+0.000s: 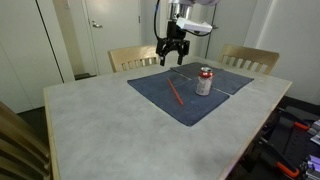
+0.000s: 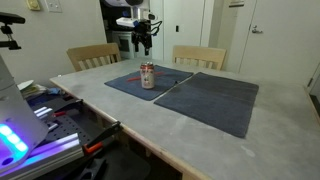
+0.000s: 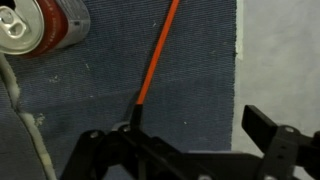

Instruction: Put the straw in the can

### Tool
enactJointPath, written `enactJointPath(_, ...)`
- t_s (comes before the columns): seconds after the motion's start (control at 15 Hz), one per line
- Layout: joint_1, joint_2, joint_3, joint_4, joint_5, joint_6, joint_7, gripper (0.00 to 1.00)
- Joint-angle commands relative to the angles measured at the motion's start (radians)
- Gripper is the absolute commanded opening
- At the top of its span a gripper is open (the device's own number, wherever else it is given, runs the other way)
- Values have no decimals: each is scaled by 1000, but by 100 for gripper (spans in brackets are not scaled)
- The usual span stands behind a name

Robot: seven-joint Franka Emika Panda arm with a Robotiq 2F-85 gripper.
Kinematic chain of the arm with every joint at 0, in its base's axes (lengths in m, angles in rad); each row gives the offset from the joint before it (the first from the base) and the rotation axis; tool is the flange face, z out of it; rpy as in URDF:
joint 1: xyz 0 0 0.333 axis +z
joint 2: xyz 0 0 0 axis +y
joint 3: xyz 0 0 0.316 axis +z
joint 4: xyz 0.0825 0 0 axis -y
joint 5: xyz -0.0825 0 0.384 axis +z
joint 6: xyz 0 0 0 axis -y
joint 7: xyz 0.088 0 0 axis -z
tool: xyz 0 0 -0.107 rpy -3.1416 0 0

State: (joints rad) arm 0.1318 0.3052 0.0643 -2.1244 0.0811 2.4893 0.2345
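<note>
The red straw (image 1: pixel 176 93) lies flat on a dark blue mat (image 1: pixel 212 104), a little to one side of the can. The silver can with a red band (image 1: pixel 204 81) stands upright on the same mat; it also shows in an exterior view (image 2: pixel 148 76). My gripper (image 1: pixel 172 50) hangs open and empty well above the mat's far edge, clear of both; it shows in the exterior view too (image 2: pixel 142 40). In the wrist view the straw (image 3: pixel 155 60) runs up from the tip of my left finger. The can (image 3: pixel 40 25) is at the top left.
A second dark mat (image 2: pixel 215 100) lies beside the first on the grey table (image 1: pixel 100 120). Two wooden chairs (image 1: pixel 132 57) (image 1: pixel 250 58) stand at the far side. Equipment and cables (image 2: pixel 60 110) sit off the table's edge. Doors and walls are behind.
</note>
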Motion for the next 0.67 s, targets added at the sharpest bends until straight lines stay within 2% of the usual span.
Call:
enactJointPath(0.0,32,57,-44,34,-64,-12,158,100)
enactJointPath(0.13,36,83,-52,35,-57,-11,223,100)
enactJointPath(0.4,2,125,-34,29,60,34,231,100)
enactJointPath(0.6,7,147,-60,34,80,96,255,100)
